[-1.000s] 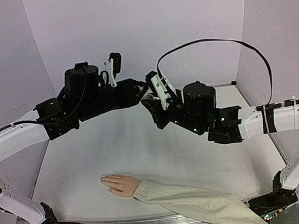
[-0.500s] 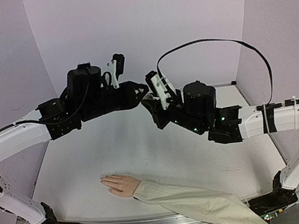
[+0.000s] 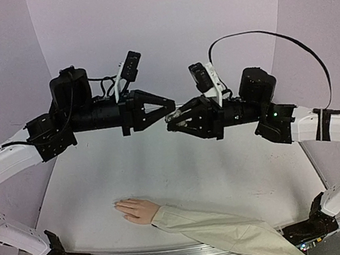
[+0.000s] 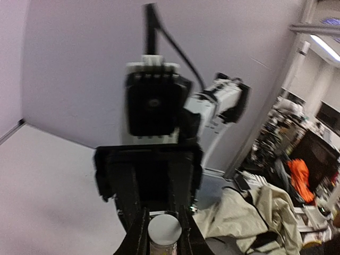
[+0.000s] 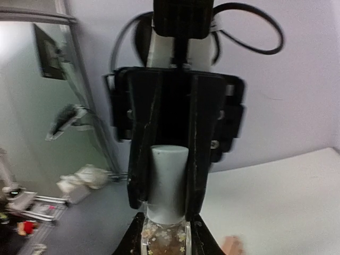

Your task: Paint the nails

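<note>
Nearest the arm bases, the mannequin hand (image 3: 139, 210) lies flat on the table (image 3: 162, 161), left of centre, its beige sleeve (image 3: 225, 232) trailing toward the near right corner. The nails (image 3: 117, 205) sit at its fingertips, too small to tell from the skin. The fingers point to the left side and slightly away from the bases, so the hand's long axis runs diagonally from near right to far left. Only the top view shows it plainly. Farther back, high above the table, the left gripper (image 3: 170, 106) and right gripper (image 3: 170, 120) meet tip to tip. What they hold shows only in the wrist views: the right gripper is clenched on a small clear bottle (image 5: 164, 237), the left on its white cap (image 5: 168, 180), which the left wrist view shows end-on as a pale disc.
</note>
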Robot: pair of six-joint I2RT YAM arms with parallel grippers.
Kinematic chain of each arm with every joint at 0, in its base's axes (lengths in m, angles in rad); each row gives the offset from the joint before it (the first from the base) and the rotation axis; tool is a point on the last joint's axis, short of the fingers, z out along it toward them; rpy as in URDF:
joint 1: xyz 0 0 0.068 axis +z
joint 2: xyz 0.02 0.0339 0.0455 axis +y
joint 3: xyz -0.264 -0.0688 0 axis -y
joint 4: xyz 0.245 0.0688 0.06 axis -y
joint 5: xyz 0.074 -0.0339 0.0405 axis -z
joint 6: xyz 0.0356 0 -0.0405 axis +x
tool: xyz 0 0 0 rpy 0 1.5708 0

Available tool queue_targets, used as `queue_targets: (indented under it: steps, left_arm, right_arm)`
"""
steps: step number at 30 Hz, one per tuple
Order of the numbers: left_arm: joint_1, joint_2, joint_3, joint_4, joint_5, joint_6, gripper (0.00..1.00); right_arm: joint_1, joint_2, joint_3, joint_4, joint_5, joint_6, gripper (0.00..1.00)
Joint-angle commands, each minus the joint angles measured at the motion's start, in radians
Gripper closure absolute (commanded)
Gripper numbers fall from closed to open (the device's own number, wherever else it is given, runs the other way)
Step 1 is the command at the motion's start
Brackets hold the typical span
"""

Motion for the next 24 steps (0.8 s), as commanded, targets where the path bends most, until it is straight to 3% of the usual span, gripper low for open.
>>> queue_targets:
  steps: [1, 6, 10, 12, 16, 17, 21, 24]
  left_arm:
    - [-0.029, -0.015, -0.018, -0.051, 0.461, 0.061, 1.00]
    - [-0.029, 0.017, 0.019, -0.050, 0.512, 0.087, 1.00]
    - [-0.015, -0.014, -0.002, -0.050, 0.406, 0.084, 0.99]
    - [0.009, -0.054, -0.040, -0.051, 0.295, 0.066, 0.90]
    - [0.090, -0.148, -0.140, -0.058, 0.017, -0.048, 0.44]
    - [0.111, -0.171, -0.166, -0.063, -0.025, -0.077, 0.37]
    - [0.126, -0.184, -0.145, -0.222, -0.234, -0.125, 0.32]
    - [0.126, -0.173, -0.131, -0.243, -0.284, -0.163, 0.26]
  right_arm:
    - [-0.009, -0.031, 0.029, 0.659, -0.441, 0.431, 1.00]
    - [-0.008, -0.040, 0.001, 0.670, -0.398, 0.437, 1.00]
    - [-0.043, -0.039, -0.034, 0.635, -0.332, 0.399, 1.00]
    - [-0.066, -0.044, -0.050, 0.548, -0.283, 0.330, 1.00]
    - [-0.077, -0.068, -0.022, 0.103, -0.065, -0.012, 1.00]
    - [-0.078, -0.065, -0.016, 0.048, 0.014, -0.054, 1.00]
    - [-0.076, -0.023, 0.018, -0.117, 0.420, -0.179, 1.00]
    - [-0.062, 0.045, 0.067, -0.194, 0.661, -0.218, 1.00]
